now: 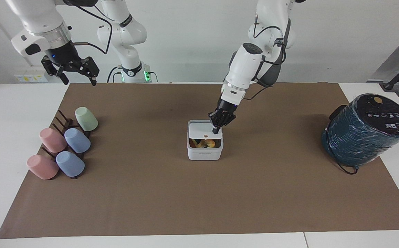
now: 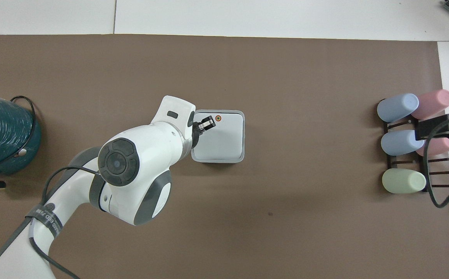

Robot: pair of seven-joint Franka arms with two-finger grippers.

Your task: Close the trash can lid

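Note:
The small white trash can (image 1: 205,153) stands mid-table on the brown mat. Its lid (image 1: 202,129) is tilted low over the bin, and a narrow gap under its free edge still shows colourful waste (image 1: 202,142). In the overhead view the lid (image 2: 222,139) covers nearly the whole bin, orange dot up. My left gripper (image 1: 216,131) is shut and its tip rests on the lid near the corner toward the left arm's end; it also shows in the overhead view (image 2: 207,123). My right gripper (image 1: 72,70) (image 2: 439,130) is open and empty, waiting in the air over the cup rack.
A large dark teal cylinder with a black top (image 1: 366,131) stands at the left arm's end of the table (image 2: 3,135). A dark rack with several pastel cups (image 1: 65,144) lies at the right arm's end (image 2: 406,141).

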